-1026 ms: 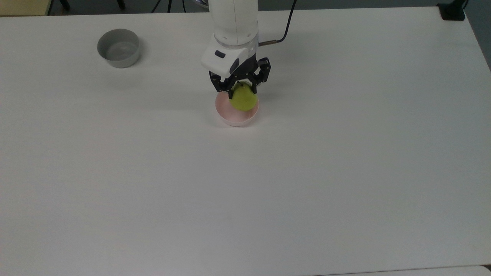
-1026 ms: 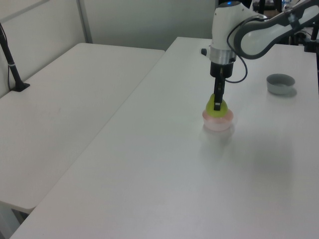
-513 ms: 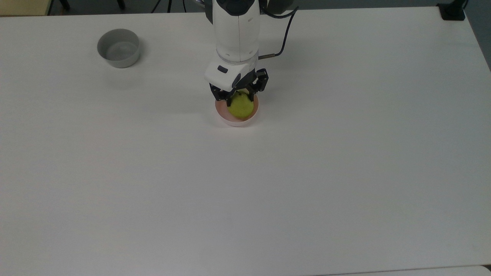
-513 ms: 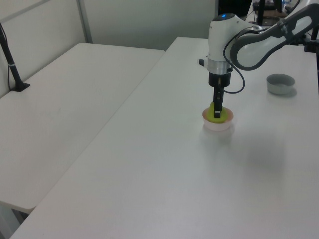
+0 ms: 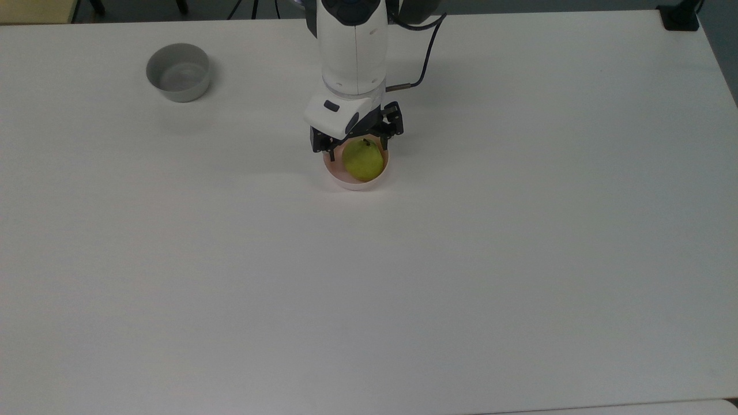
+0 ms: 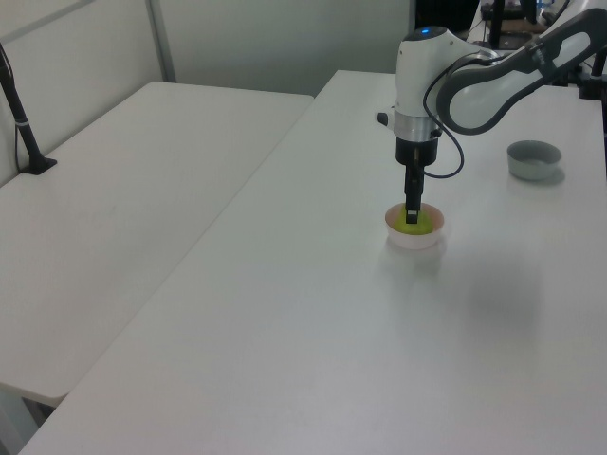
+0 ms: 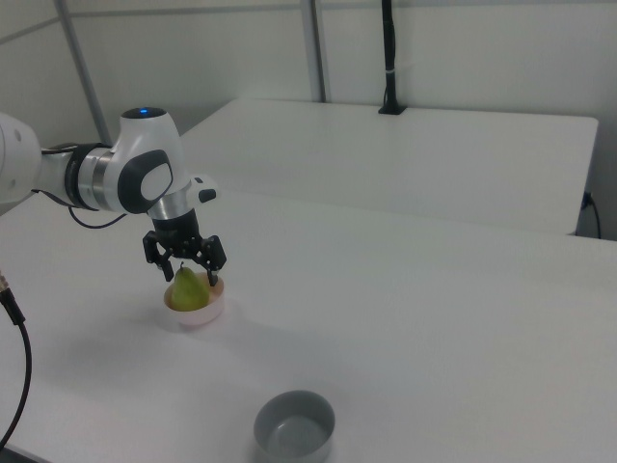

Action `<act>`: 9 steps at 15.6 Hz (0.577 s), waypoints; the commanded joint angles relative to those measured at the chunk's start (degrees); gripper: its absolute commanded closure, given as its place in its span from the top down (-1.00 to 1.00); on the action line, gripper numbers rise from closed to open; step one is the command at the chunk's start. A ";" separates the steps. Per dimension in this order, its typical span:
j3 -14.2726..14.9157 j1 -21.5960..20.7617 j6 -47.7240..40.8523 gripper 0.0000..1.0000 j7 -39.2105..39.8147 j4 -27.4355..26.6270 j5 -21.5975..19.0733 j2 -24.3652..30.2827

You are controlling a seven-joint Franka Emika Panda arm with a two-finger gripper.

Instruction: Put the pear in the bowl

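Pear sits in the pink bowl, gripper spread around it

In the top view, the pear (image 5: 363,159) rests inside the bowl (image 5: 353,181), a little above and left of the frame's centre on the white table (image 5: 461,259). The gripper (image 5: 357,147) hangs over the bowl's upper rim with its jaws spread apart, one on each side of the pear's top, not pinching it. A grey bowl (image 5: 177,72) stands well apart in the upper left of the frame
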State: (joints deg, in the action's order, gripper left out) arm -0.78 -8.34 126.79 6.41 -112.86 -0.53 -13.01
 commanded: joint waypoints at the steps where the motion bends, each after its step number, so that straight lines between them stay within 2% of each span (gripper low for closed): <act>1: 0.17 0.52 -3.11 1.00 -2.45 1.14 1.14 1.75; 6: 0.17 1.66 -11.55 1.00 -3.51 4.66 1.23 5.26; 9: 0.17 2.80 -19.97 1.00 -4.03 9.31 1.14 7.02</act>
State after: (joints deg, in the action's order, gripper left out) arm -0.66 -6.46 114.04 4.17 -106.72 -0.46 -8.56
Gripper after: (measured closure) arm 0.000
